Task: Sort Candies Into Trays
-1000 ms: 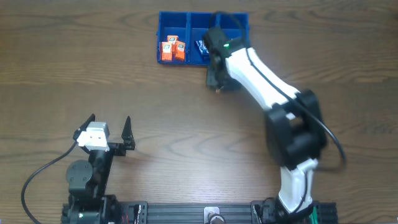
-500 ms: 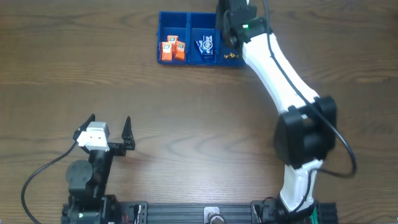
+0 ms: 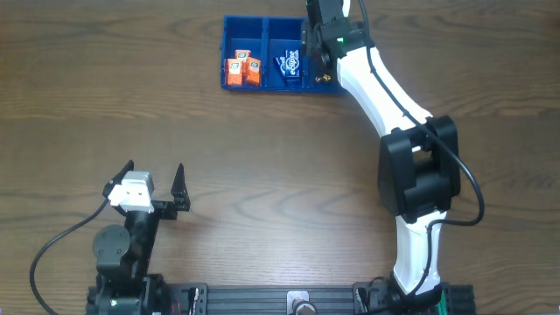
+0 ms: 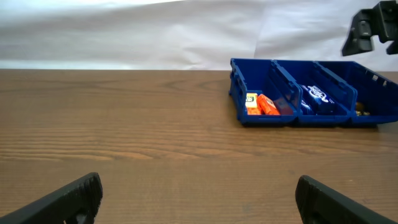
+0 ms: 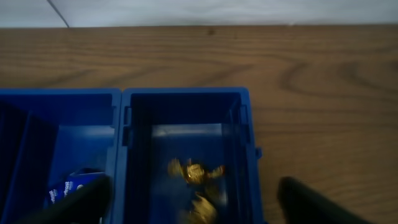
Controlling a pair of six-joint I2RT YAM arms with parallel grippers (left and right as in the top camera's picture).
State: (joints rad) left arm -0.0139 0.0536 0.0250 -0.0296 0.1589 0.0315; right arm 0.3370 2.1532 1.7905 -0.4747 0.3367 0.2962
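Note:
A blue three-compartment tray (image 3: 234, 23) stands at the table's far side. Orange candies (image 3: 243, 72) lie in its left compartment, two blue-wrapped candies (image 3: 291, 63) in the middle one, and gold candies (image 3: 325, 79) in the right one. My right gripper (image 3: 317, 39) hangs above the right compartment. In the right wrist view it (image 5: 194, 200) is open and empty, with the gold candies (image 5: 196, 172) below it. My left gripper (image 3: 155, 169) stands open and empty near the table's front left, far from the tray (image 4: 239, 70).
Bare wooden table spreads between the left gripper (image 4: 199, 199) and the tray. The right arm (image 3: 385, 96) stretches diagonally from the front right to the tray. A white backdrop rises behind the table's far edge.
My right gripper has moved from the table just in front of the tray up to above the right compartment, where gold candies now show. The left arm has not moved.

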